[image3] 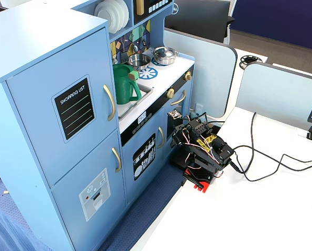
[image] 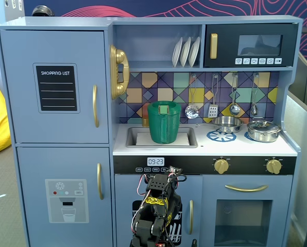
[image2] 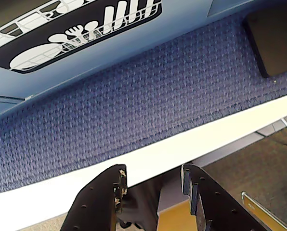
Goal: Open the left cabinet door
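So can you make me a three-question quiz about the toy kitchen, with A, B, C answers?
1. Where is the green pitcher?
A. in the sink
B. on the top shelf
C. on the floor

2. How many white plates stand on the shelf?
A. one
B. three
C. six

3. The door with the shopping list is
A. wide open
B. missing
C. shut

Answers:
1 A, a fixed view shows it standing in the sink basin.
2 B, three plates lean side by side.
3 C, it sits flush in both fixed views, with the gripper low by the carpet, far from its gold handle.
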`<state>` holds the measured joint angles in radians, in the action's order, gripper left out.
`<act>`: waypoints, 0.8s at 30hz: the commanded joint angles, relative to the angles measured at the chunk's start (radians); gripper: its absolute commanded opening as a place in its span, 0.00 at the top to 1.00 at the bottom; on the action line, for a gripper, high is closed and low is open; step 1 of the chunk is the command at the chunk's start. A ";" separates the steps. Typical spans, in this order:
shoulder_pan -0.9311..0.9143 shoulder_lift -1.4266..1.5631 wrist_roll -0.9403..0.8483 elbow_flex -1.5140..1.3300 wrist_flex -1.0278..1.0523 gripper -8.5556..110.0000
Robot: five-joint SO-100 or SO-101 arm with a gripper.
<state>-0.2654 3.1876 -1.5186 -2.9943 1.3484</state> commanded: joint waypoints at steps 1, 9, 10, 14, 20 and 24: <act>0.127 -0.009 0.041 0.000 -0.040 0.93; 0.126 -0.009 0.071 -0.002 0.023 0.93; 0.126 -0.009 0.072 -0.002 0.015 0.93; 0.150 -0.011 0.118 0.064 -0.055 0.93; 0.262 -0.078 0.103 0.258 -0.140 0.93; 0.321 -0.140 0.084 0.405 -0.196 0.92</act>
<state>0.0077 3.1017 -1.4128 -2.7658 1.2149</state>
